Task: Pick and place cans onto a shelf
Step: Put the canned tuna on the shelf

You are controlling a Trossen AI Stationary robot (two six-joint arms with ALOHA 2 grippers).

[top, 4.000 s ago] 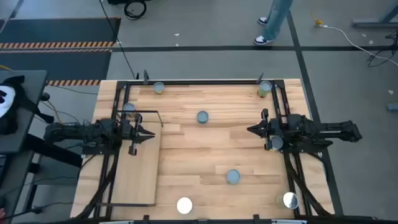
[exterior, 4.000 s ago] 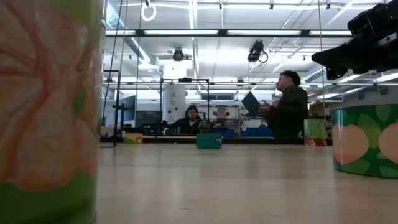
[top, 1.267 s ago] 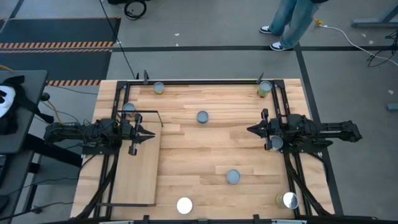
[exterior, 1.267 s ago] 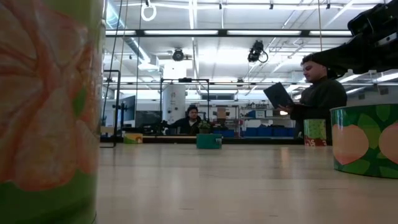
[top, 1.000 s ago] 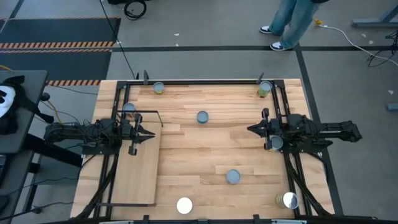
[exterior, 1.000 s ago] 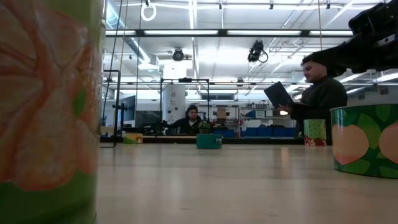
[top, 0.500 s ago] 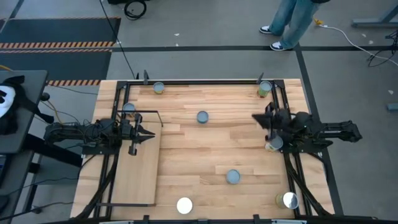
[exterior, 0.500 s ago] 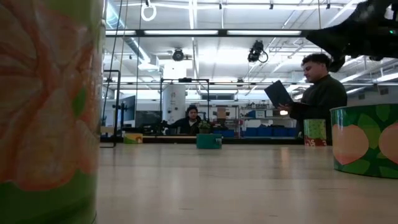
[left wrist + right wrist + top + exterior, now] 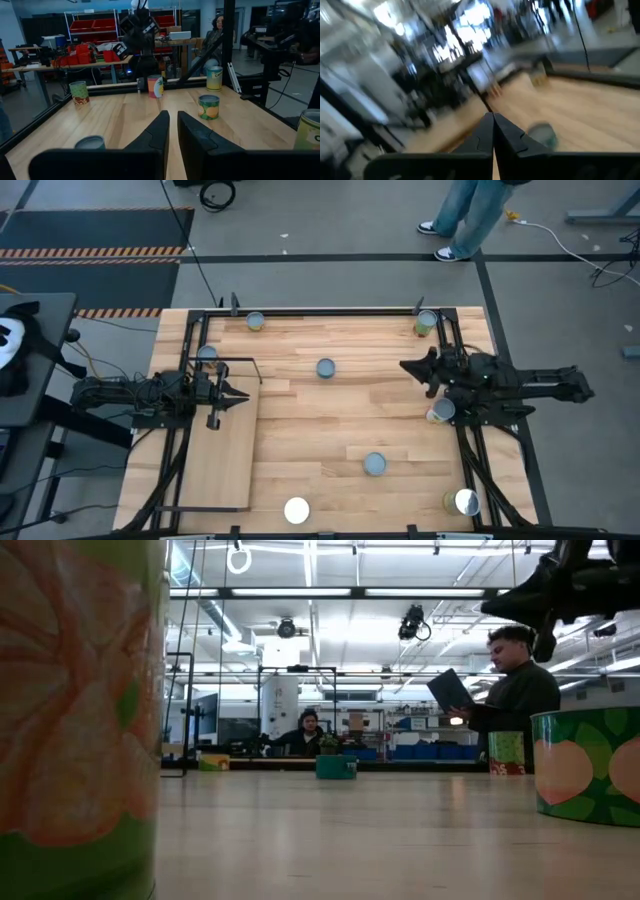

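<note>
Dark right gripper (image 9: 408,367), fingers together, has just swung toward the pale-blue-topped can (image 9: 325,368); my first pick begins. Left gripper (image 9: 243,395), fingers nearly together, waits over the light-wood shelf (image 9: 225,465).

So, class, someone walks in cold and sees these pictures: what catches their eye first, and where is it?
Probably the cans scattered across the table, such as one near the middle and a white-topped one at the near edge. Next, the two dark arms: the left gripper over the shelf, the right gripper at the right side. A person stands behind.
</note>
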